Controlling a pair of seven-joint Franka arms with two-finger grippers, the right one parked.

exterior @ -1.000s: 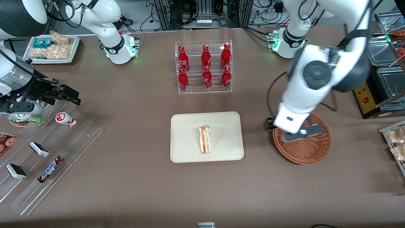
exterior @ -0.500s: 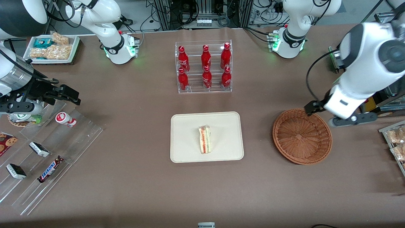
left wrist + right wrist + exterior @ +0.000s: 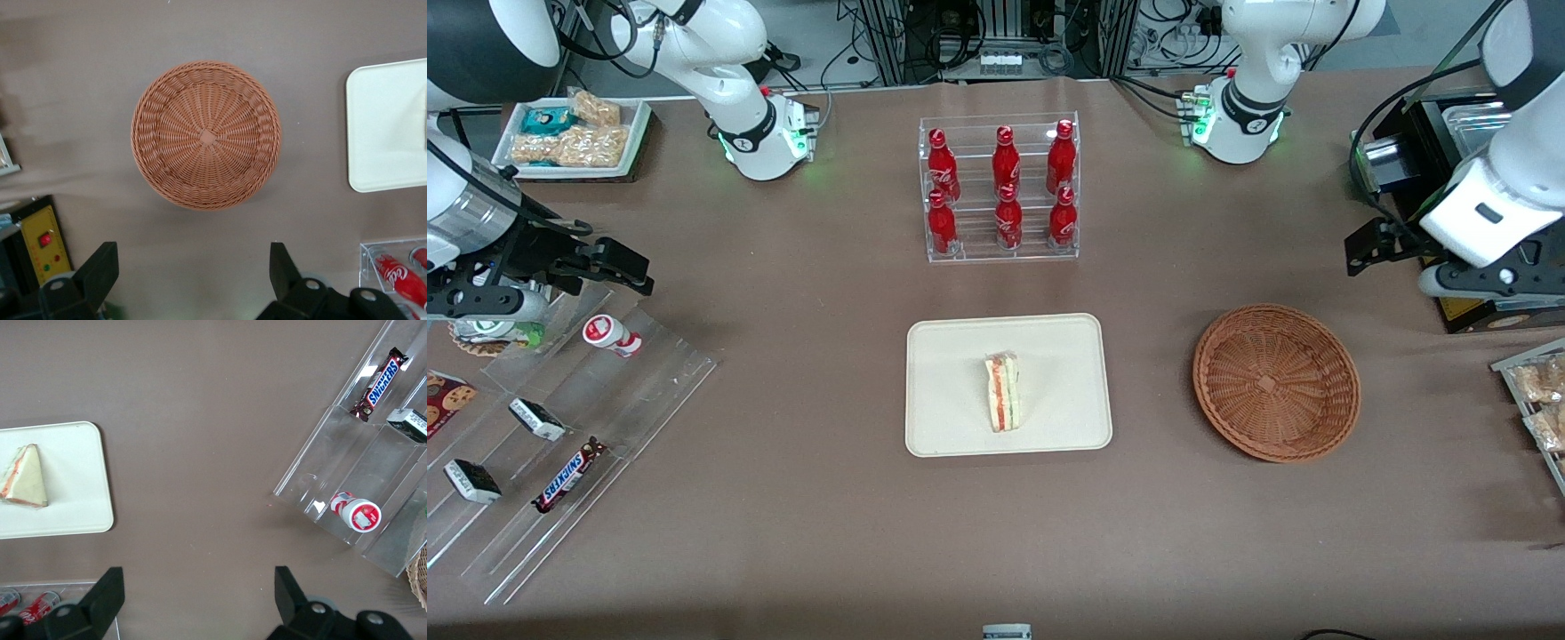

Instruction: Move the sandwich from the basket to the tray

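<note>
The sandwich [image 3: 1003, 404], a pale wedge with red and green layers, lies near the middle of the cream tray [image 3: 951, 356], also visible as the sandwich [image 3: 25, 477] on the tray [image 3: 73, 493]. The round wicker basket [image 3: 1276, 382] holds nothing. My gripper [image 3: 1489, 277] hangs high at the working arm's end of the table, farther from the front camera than the basket and well apart from it. In the left wrist view the gripper [image 3: 192, 253] is open, with nothing between its fingers, above bare table beside the basket [image 3: 207, 137] and the tray [image 3: 387, 127].
A clear rack of red bottles [image 3: 1000, 191] stands farther from the front camera than the tray. A yellow control box [image 3: 1458, 276] sits under my gripper. Bagged pastries [image 3: 1543, 391] lie at the working arm's end; acrylic snack racks [image 3: 560, 427] at the parked arm's end.
My gripper has left the spot over the basket, rising and moving toward the working arm's end, away from the front camera. The sandwich has stayed on the tray.
</note>
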